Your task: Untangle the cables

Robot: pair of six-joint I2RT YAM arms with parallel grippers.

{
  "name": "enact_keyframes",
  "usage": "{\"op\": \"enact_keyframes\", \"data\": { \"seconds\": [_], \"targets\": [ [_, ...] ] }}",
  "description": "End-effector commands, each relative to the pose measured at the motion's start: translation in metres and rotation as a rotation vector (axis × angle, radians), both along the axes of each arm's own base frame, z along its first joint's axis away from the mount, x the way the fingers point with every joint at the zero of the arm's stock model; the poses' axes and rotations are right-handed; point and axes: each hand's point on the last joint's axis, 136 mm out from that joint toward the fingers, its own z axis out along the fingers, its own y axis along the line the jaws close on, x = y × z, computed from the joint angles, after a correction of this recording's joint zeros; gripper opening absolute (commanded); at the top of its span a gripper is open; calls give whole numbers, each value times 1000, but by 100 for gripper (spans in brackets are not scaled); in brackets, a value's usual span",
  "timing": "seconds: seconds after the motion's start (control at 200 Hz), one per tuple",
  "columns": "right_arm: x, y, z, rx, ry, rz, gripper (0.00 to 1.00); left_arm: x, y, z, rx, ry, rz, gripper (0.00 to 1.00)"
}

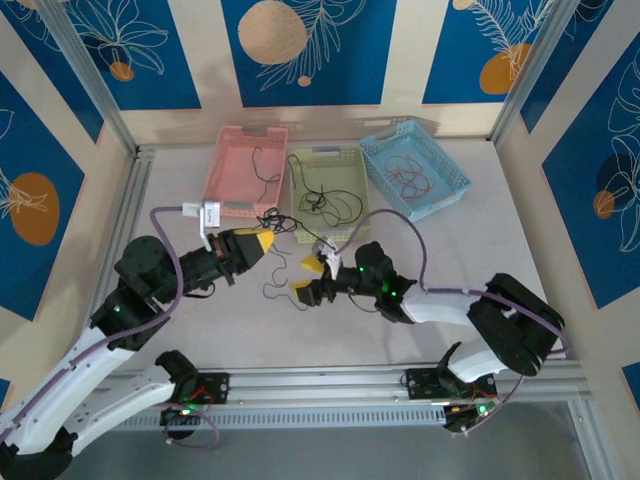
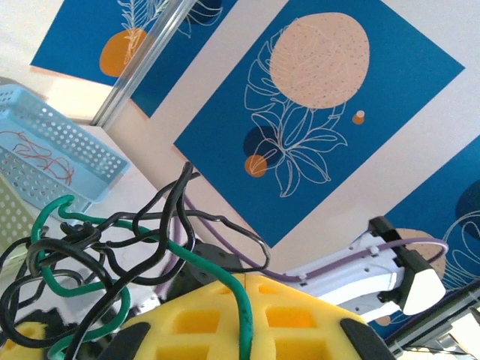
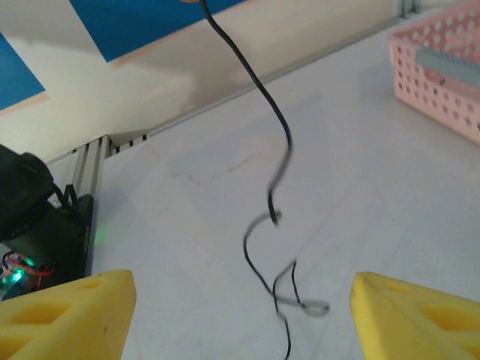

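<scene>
Black and green cables (image 2: pixel 97 247): knotted clump at centre of the top view, pinched in the closed left hand (image 1: pixel 262 243). Opposite, right hand (image 1: pixel 306 277) gapes empty around one dangling black strand (image 3: pixel 274 217). Recommended: close low on it, draw away gently.

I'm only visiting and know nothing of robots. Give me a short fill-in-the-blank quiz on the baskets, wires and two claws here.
The reddish-brown cables lie in the ___ basket. The left gripper is shut on a clump of black and ___ cables. The right gripper has its jaws ___.
Missing words: blue; green; open.
</scene>
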Motion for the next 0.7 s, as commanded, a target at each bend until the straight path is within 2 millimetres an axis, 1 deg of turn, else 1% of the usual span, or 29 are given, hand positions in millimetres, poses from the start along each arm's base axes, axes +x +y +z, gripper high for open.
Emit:
{"op": "enact_keyframes", "data": {
  "seconds": [0.0, 0.07, 0.145, 0.2, 0.24, 0.335, 0.39, 0.425, 0.48, 0.49, 0.515, 0.55, 0.625, 0.695],
  "targets": [
    [6, 23, 34, 83, -116, 63, 76, -19, 7, 32, -61, -60, -45, 0],
    [13, 33, 34, 82, -114, 65, 76, -21, 8, 34, -62, -63, -46, 0],
    [25, 40, 34, 83, -116, 36, 74, -23, 10, 36, -64, -66, -47, 0],
    [31, 43, 34, 96, -109, 35, 70, -25, 11, 36, -67, -66, -48, 0],
    [31, 46, 34, 102, -99, 56, 66, -26, 12, 37, -70, -67, -50, 0],
    [26, 54, 36, 109, -99, 109, 52, -29, 14, 38, -74, -68, -54, 0],
    [21, 59, 33, 106, -92, 137, 45, -30, 15, 37, -73, -68, -53, 0],
    [19, 61, 32, 103, -91, 152, 37, -30, 15, 37, -73, -69, -53, 0],
    [18, 63, 29, 95, -87, 165, 19, -30, 15, 36, -73, -67, -52, 0],
    [18, 63, 29, 93, -86, 165, 18, -30, 15, 36, -73, -68, -52, 0],
    [19, 62, 29, 91, -88, 154, 9, -30, 16, 35, -73, -68, -49, 0],
    [22, 59, 28, 88, -91, 128, 0, -30, 17, 35, -73, -68, -45, 0],
    [31, 46, 29, 92, -82, 61, 0, -31, 20, 33, -63, -69, -32, 0],
    [45, 23, 22, 83, -51, -35, 0, -33, 23, 32, -56, -76, -23, 0]
  ]
}}
